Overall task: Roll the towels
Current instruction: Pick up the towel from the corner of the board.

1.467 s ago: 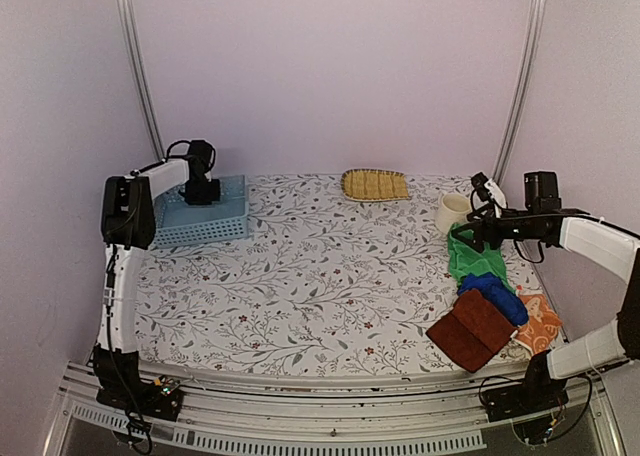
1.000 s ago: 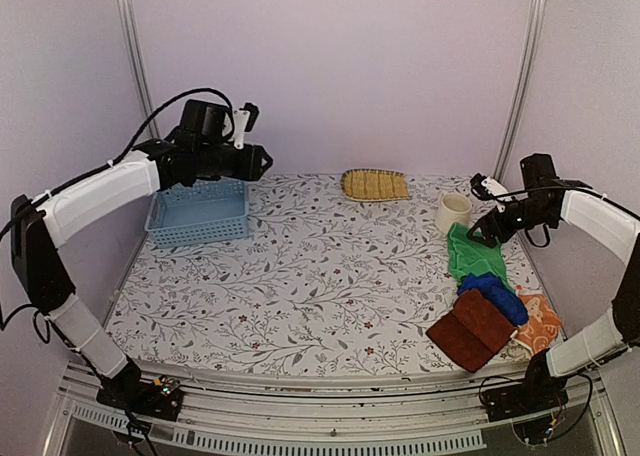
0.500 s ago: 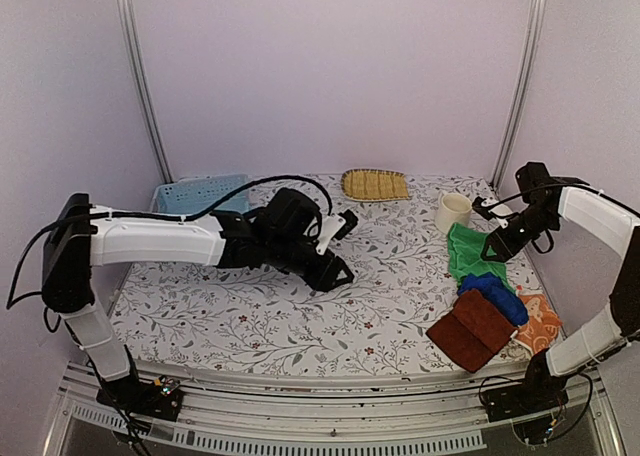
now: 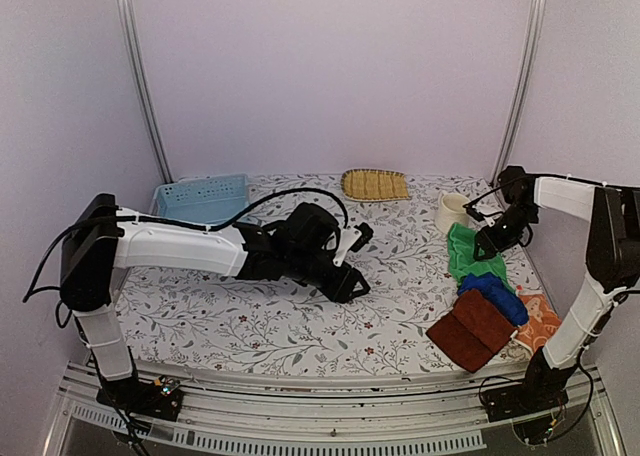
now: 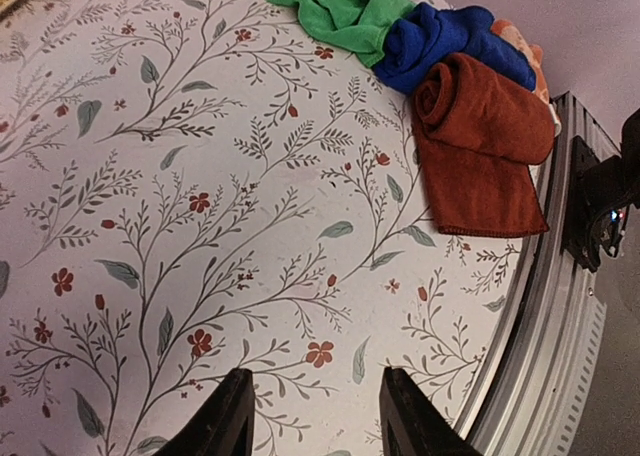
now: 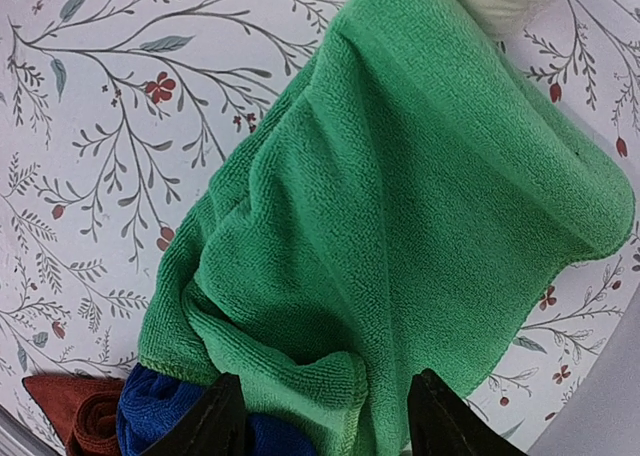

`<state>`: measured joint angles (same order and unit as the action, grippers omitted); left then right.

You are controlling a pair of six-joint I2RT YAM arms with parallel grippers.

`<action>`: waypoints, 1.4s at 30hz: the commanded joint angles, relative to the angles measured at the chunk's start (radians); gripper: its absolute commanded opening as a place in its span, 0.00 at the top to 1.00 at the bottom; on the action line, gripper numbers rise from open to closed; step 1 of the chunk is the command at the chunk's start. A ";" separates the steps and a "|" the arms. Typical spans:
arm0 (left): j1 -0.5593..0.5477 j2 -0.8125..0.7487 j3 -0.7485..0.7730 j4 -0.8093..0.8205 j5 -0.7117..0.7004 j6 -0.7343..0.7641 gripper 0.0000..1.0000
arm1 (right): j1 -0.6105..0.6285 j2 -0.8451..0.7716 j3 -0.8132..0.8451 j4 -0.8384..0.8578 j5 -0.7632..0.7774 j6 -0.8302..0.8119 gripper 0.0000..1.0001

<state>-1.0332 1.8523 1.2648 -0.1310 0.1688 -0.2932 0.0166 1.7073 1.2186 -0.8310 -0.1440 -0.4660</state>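
Four towels lie bunched at the table's right edge. The green towel [image 4: 466, 257] is spread out, the blue one [image 4: 496, 296] is partly rolled, and the reddish-brown one [image 4: 470, 331] has one end rolled. The orange one [image 4: 541, 326] lies beneath them. My left gripper [image 4: 353, 264] hovers low over the middle of the table, open and empty [image 5: 315, 416], with the brown towel [image 5: 480, 136] and blue towel [image 5: 450, 41] ahead of it. My right gripper [image 4: 488, 242] is over the green towel [image 6: 420, 196], open [image 6: 325, 416], its fingers either side of a folded edge.
A cream cup [image 4: 453, 213] stands just behind the green towel and close to my right gripper. A yellow woven tray [image 4: 375, 184] lies at the back centre. A pale blue basket [image 4: 200, 197] sits at the back left. The front metal rail [image 5: 560, 306] runs close to the brown towel.
My left arm swung from the basket down to the middle of the table, then a little further right. My right gripper shifted over the green towel near the cup, and its jaws narrowed somewhat.
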 commanded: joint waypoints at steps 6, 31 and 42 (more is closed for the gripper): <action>-0.016 0.015 0.004 0.026 -0.008 -0.008 0.55 | -0.053 0.037 -0.001 -0.041 -0.036 0.056 0.48; -0.015 0.002 -0.022 0.009 -0.080 -0.012 0.55 | -0.053 0.010 0.016 -0.043 -0.146 0.040 0.97; 0.082 -0.125 -0.131 -0.020 -0.296 -0.130 0.54 | 0.051 -0.136 0.641 -0.173 -0.589 -0.064 0.98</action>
<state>-1.0073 1.8156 1.1809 -0.1425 -0.0349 -0.3538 -0.0071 1.6352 1.6669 -0.9703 -0.4938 -0.4782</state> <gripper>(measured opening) 0.457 0.035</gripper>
